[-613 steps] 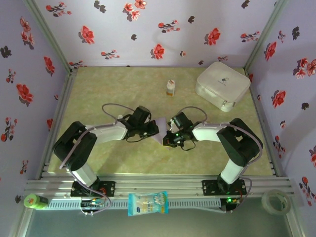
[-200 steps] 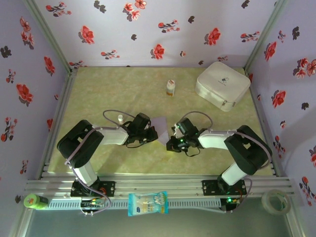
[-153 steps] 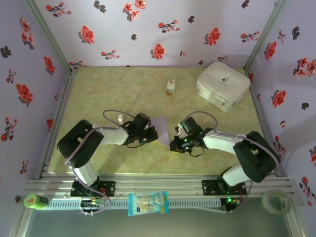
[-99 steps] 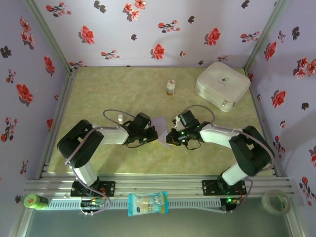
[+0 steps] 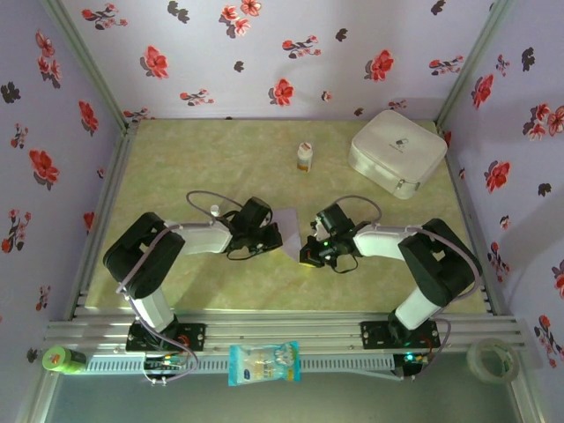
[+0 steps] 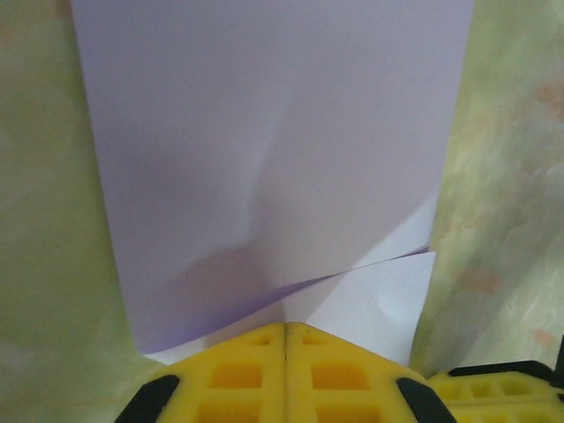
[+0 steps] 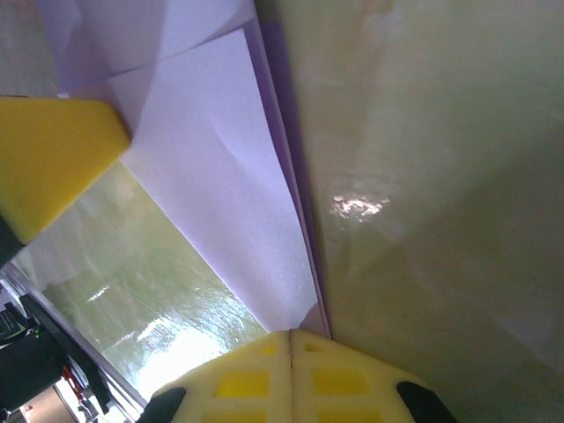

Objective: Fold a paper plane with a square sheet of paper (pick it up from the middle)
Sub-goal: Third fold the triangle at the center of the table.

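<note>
The square sheet of paper (image 5: 288, 230) is pale lavender and partly folded, and lies mid-table between my two grippers. My left gripper (image 5: 274, 236) sits at its left edge. In the left wrist view the sheet (image 6: 264, 141) spreads ahead with a folded flap, and its crease runs into the tips of the left gripper (image 6: 285, 328), shut on it. My right gripper (image 5: 308, 252) is at the sheet's lower right. In the right wrist view the right gripper (image 7: 291, 333) is shut, its tips touching the end of the sheet's (image 7: 220, 185) folded edge. A left fingertip (image 7: 48, 159) shows there too.
A white rounded case (image 5: 397, 152) stands at the back right, with a small white bottle (image 5: 304, 157) behind the paper. A tiny white cap (image 5: 214, 210) lies by the left arm. On the front rail are a snack packet (image 5: 264, 363), a green object (image 5: 62, 359) and a tape roll (image 5: 492, 359).
My right gripper shifted a little to the right, then back, near the sheet's lower right edge and closed fully. The left gripper kept its place on the paper.
</note>
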Motion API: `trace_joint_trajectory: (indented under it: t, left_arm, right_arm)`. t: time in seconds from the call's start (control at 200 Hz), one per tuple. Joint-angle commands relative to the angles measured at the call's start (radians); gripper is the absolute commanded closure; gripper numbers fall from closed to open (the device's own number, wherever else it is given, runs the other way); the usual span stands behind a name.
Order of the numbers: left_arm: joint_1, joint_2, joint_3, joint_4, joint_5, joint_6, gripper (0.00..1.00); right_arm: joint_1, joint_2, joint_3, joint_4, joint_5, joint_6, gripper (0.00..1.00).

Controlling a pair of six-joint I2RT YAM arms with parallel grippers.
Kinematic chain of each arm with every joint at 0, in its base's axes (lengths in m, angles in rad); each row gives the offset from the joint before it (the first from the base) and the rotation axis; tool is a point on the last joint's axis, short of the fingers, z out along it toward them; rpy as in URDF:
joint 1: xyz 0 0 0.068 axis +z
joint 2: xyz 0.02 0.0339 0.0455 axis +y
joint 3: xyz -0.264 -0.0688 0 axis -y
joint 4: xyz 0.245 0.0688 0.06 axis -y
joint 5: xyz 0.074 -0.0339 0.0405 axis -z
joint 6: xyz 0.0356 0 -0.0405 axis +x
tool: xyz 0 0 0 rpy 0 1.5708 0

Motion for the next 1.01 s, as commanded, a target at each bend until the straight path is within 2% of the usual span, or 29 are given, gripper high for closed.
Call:
trace_joint_trajectory:
  t: [0.0, 0.115, 0.195, 0.42, 0.55, 0.7, 0.805, 1.0]
  left_arm:
    - [0.005, -0.028, 0.062, -0.079, -0.02, 0.036, 0.93]
    - [-0.021, -0.062, 0.065, -0.084, -0.036, 0.031, 0.92]
    - [-0.044, -0.05, 0.061, -0.085, -0.048, 0.004, 0.98]
    - [-0.115, 0.017, -0.006, 0.108, 0.0, -0.096, 1.0]
    - [-0.123, 0.057, -0.028, 0.168, 0.001, -0.118, 1.0]
    - [-0.095, 0.083, -0.05, 0.132, -0.055, -0.113, 1.0]
    - [-0.057, 0.072, -0.099, 0.205, -0.057, -0.109, 0.98]
    - [0.007, 0.05, -0.138, 0.232, -0.022, -0.056, 0.95]
  right_arm:
    - [-0.004, 0.009, -0.024, -0.093, 0.078, -0.008, 1.0]
    - [-0.004, 0.009, -0.021, -0.098, 0.084, -0.004, 1.0]
    - [-0.004, 0.013, -0.018, -0.092, 0.085, -0.003, 1.0]
    - [-0.004, 0.008, -0.013, -0.112, 0.103, -0.006, 1.0]
    - [-0.004, 0.009, -0.02, -0.113, 0.112, -0.007, 1.0]
    - [-0.004, 0.016, -0.018, -0.135, 0.147, -0.013, 1.0]
    - [-0.004, 0.016, -0.022, -0.154, 0.175, -0.026, 1.0]
    - [-0.004, 0.045, -0.028, -0.149, 0.174, -0.036, 1.0]
